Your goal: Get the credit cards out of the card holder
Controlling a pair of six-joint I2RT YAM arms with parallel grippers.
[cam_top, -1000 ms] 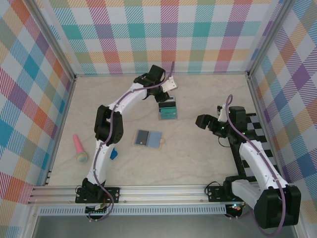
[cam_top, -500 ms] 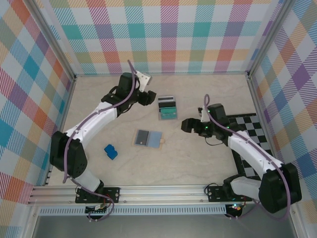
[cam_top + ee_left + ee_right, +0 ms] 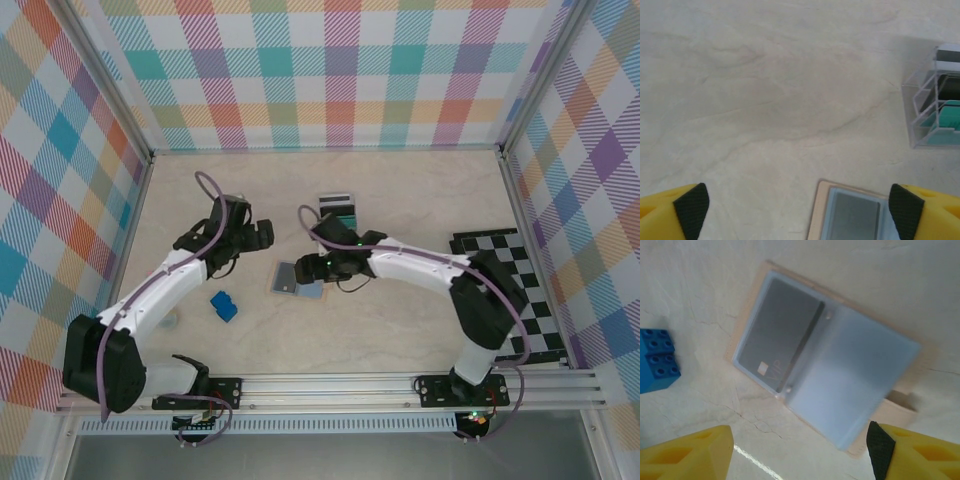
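A blue block [image 3: 223, 305] lies on the table [image 3: 400, 190]; in the right wrist view it is cut off by the left edge. The left gripper [image 3: 258, 236] hangs just left of the card holder [image 3: 287, 278], jaws spread wide with nothing between them. In its own camera the holder is cut off by the bottom edge. The holder lies open and flat mid-table, with a tan rim around blue-grey pockets. A grey card [image 3: 777, 340] sits in the left pocket, its print reading "VIP". The right gripper [image 3: 305, 268] hovers over the holder and hides part of it from above, jaws apart and empty. Further back, a clear stand [image 3: 338, 212] holds a teal card [image 3: 947, 116] and darker ones, clipped by the left wrist view's right edge. A checkered mat [image 3: 505, 243] lies far right, partly under the right arm.
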